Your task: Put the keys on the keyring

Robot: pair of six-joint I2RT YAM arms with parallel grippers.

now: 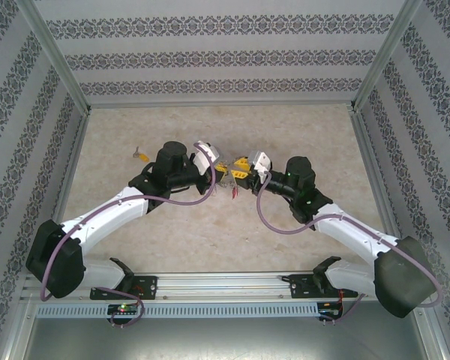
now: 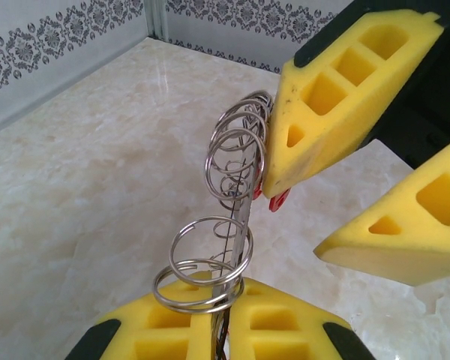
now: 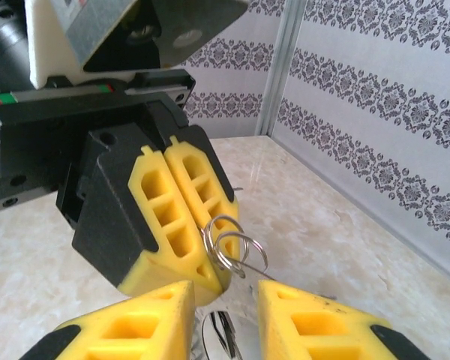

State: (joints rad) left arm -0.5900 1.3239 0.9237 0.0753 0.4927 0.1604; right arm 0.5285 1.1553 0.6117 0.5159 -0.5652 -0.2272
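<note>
In the left wrist view my left gripper (image 2: 223, 315) is shut on the keyring (image 2: 245, 217), a thin grey metal ring seen edge-on and rising from the jaws, hung with small silver split rings and red tags (image 2: 279, 199). My right gripper (image 2: 294, 221) faces it from the upper right, open, with one fingertip (image 2: 274, 184) against the ring's top. In the right wrist view the right gripper (image 3: 225, 300) stands open just below the shut left gripper (image 3: 204, 268), with split rings (image 3: 232, 244) between them. One of the keys (image 1: 141, 155), with a yellow tag, lies on the table to the left.
Both grippers meet above the middle of the marble-patterned table (image 1: 210, 232). Patterned walls (image 1: 210, 60) with metal corner posts close in the back and sides. The rail (image 1: 225, 283) with the arm bases runs along the near edge.
</note>
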